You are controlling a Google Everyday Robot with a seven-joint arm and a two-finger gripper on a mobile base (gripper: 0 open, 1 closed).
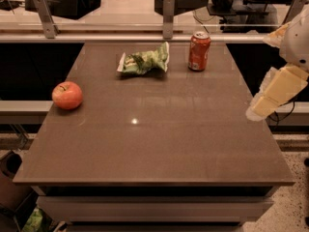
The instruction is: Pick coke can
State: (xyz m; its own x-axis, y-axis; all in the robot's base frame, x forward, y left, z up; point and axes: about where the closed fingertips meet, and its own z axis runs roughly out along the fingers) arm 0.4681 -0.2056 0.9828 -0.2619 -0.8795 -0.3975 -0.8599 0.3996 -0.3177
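Tabletop [159, 149] is holding the coke can [199, 50] upright near its far edge. The gripper [264, 104] is hovering off the right edge; its opening I cannot tell.

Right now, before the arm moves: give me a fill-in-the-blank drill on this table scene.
1. The coke can stands ____ at the far side of the table.
2. In the camera view, the green bag lies to the ____ of the coke can.
3. The fruit near the table's left edge is an ____.
4. The claw hangs beyond the table's ____ edge, apart from the coke can.

Missing words: upright; left; apple; right.
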